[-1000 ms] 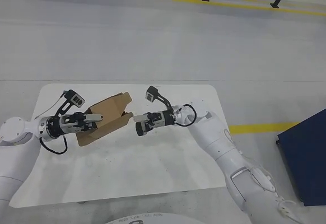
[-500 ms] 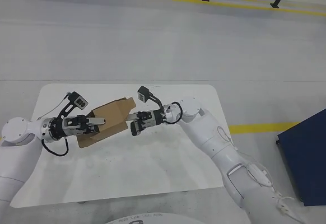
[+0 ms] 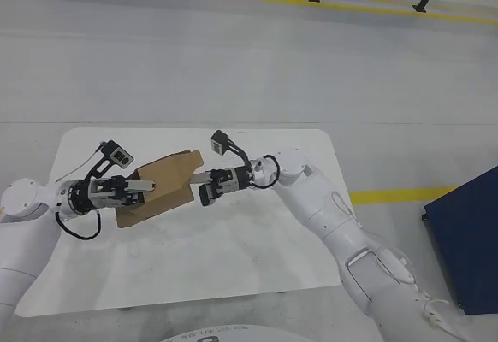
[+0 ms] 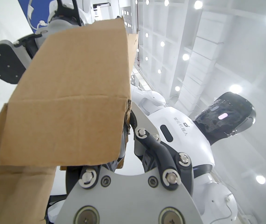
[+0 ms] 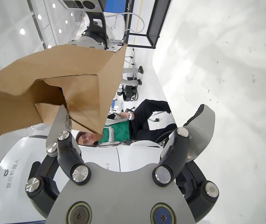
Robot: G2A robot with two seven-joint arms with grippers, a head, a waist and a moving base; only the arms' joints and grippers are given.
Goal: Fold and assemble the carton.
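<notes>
Two grippers working here: my left gripper (image 3: 139, 185) seems clamped on the half-folded brown cardboard carton (image 3: 170, 173), which sits just ahead of my gaping right gripper (image 5: 131, 109), one finger against the end flap (image 5: 86, 108). If I push off-centre, I reckon the carton twists loose or the flap creases wrong.

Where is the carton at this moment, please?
In the top view the carton is at the left part of the table, gripped by the left gripper, with the open right gripper at its other end.
</notes>
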